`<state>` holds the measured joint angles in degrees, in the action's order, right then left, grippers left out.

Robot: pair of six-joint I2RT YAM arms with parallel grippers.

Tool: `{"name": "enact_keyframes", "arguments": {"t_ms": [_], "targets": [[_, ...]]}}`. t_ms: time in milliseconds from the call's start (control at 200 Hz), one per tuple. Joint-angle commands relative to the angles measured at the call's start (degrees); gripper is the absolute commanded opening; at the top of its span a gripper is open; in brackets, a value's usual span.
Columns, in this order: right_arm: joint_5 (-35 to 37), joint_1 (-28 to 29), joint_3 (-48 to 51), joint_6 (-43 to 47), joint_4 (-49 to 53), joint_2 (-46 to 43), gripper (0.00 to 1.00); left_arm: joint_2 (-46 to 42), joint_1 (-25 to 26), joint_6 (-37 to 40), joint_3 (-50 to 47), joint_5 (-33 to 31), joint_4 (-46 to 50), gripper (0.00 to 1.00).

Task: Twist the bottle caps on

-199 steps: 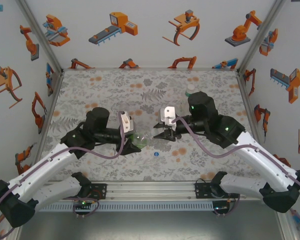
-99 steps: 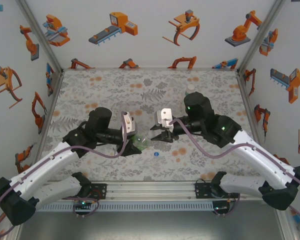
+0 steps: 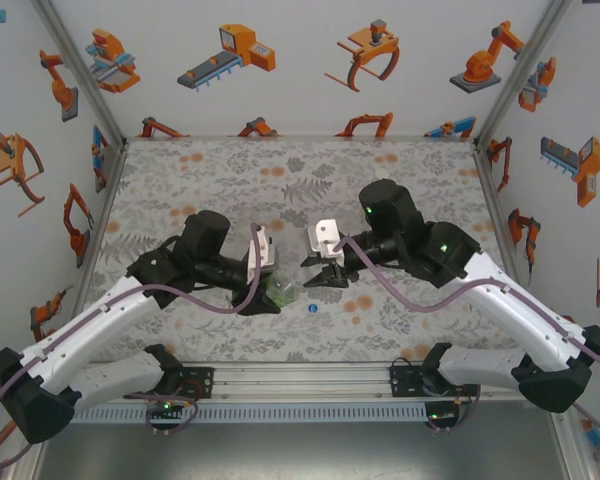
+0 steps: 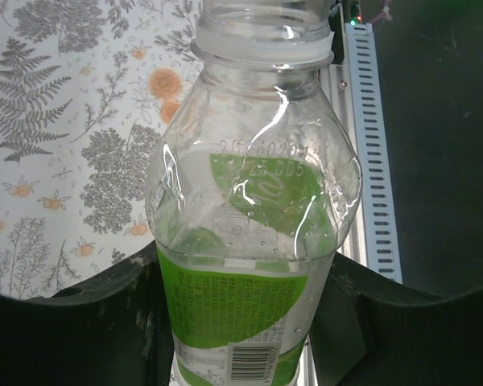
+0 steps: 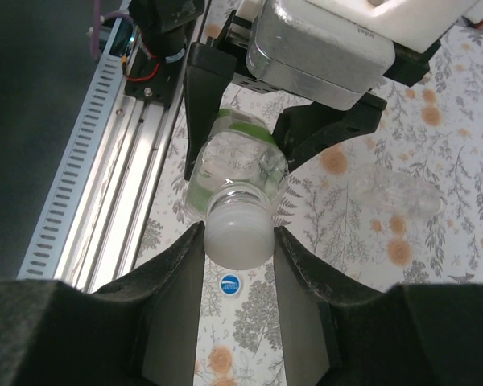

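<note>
The right gripper (image 5: pixel 238 233), low centre of its wrist view, is closed snugly on a small round white plastic cap (image 5: pixel 238 241), pressing it to the mouth of a clear plastic bottle with a green label (image 4: pixel 245 265). The left gripper (image 3: pixel 273 288), mid-frame overhead, clamps that bottle's body with its neck aimed at the cap, probably to line up the threads and resist twisting. The left wrist view shows the threaded neck. The right wrist view adds a small round blue-and-white disc (image 5: pixel 232 284) lying below and another clear bottle (image 5: pixel 396 191) lying mid-right.
</note>
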<state>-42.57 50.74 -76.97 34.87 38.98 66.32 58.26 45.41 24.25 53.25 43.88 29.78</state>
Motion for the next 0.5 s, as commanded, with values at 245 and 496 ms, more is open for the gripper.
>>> {"name": "enact_keyframes", "arguments": {"t_ms": [245,496], "targets": [[-2.08,1.82,-1.25,3.22,1.17,-0.14,0.07,2.62,0.82,3.19,3.92,5.62,4.73,0.0],[-3.09,2.6,-1.08,4.83,1.86,-0.45,0.06,5.27,0.82,4.7,6.41,9.27,7.5,0.0]]}}
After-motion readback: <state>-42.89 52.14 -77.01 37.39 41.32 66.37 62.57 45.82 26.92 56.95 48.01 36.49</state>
